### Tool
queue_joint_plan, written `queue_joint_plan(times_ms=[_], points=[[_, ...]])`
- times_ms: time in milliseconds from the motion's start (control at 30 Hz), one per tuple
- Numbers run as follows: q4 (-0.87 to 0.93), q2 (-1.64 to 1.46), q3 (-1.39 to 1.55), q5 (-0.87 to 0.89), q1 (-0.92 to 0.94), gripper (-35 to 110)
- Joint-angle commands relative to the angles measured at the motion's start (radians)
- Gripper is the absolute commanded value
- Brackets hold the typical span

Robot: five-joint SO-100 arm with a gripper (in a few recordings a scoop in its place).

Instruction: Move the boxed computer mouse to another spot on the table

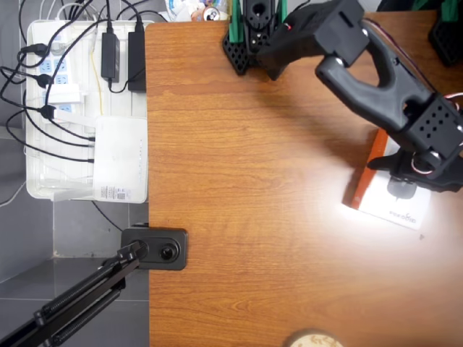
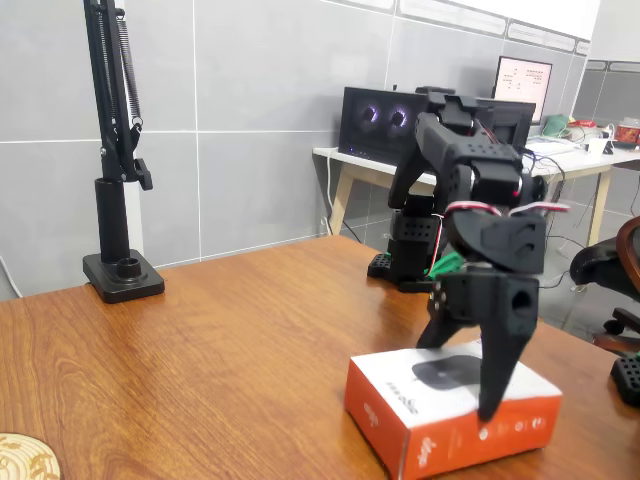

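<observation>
The boxed computer mouse (image 1: pixel 382 201) (image 2: pixel 400 405) lies flat on the wooden table (image 1: pixel 246 188) (image 2: pixel 230 340), white on top with a dark mouse picture and orange-red sides. In the overhead view it sits near the table's right edge. My black gripper (image 1: pixel 409 181) (image 2: pixel 458 380) stands over it, pointing down, jaws spread wide across the box. One finger (image 2: pixel 495 375) comes down over the box's near orange side, the other drops behind its far edge. I cannot tell whether the fingers touch the box.
The arm's base (image 1: pixel 249 36) (image 2: pixel 410 255) stands at the table's back. A black camera stand (image 1: pixel 153 248) (image 2: pixel 122 275) is clamped to the left edge. A white tray of power strips (image 1: pixel 43 181) lies off the table. A round wooden coaster (image 1: pixel 312 340) (image 2: pixel 22 455) is at the front.
</observation>
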State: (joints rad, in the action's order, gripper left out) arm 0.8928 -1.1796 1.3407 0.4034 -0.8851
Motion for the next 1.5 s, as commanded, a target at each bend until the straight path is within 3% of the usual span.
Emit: queue_joint_plan(times_ms=[0,233,367,733,1000,1467], points=[[0.075,-0.031,-0.031,-0.021,0.005,3],[0.190,-0.262,-0.238,0.104,0.150,0],[0.186,-0.446,-0.227,0.092,0.305,0],[0.086,-0.989,0.472,-0.025,0.939,0],[-0.058,-0.792,0.650,-0.052,1.178,0],[-0.051,-0.503,0.337,0.061,1.207,15]])
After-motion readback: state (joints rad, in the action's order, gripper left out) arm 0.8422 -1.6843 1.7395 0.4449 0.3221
